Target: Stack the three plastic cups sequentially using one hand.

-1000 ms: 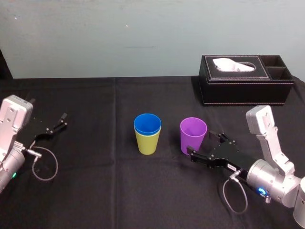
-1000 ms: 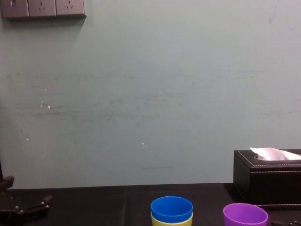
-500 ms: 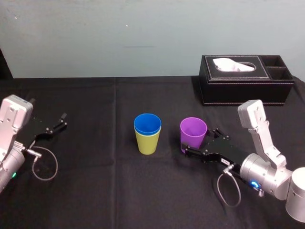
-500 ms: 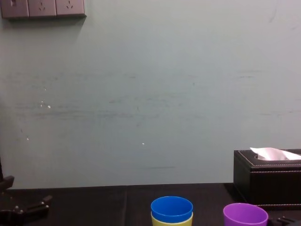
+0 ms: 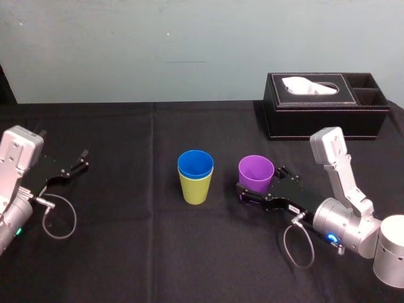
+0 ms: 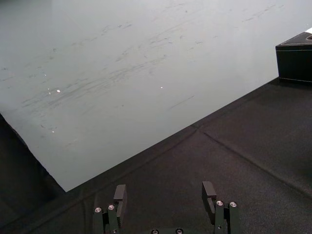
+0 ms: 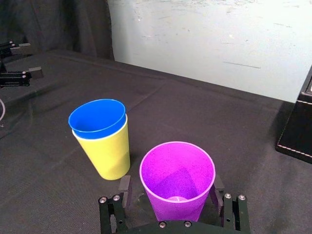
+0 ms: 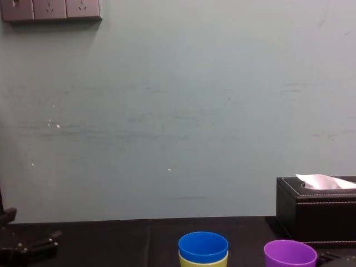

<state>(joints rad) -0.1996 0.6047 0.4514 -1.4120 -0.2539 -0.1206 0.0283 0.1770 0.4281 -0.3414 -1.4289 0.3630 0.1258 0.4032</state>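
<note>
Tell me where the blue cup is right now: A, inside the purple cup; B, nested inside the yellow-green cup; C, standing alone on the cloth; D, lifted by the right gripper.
B: the blue cup sits nested in the yellow-green cup, rim just above it, while the purple cup stands apart between the open fingers of the right gripper.

The right gripper lies low near the desk's middle, fingers spread. The left gripper sits parked near its left edge, fingers apart.

Silver-and-white arms, looped grey cables, black screw-studded jaws.
</note>
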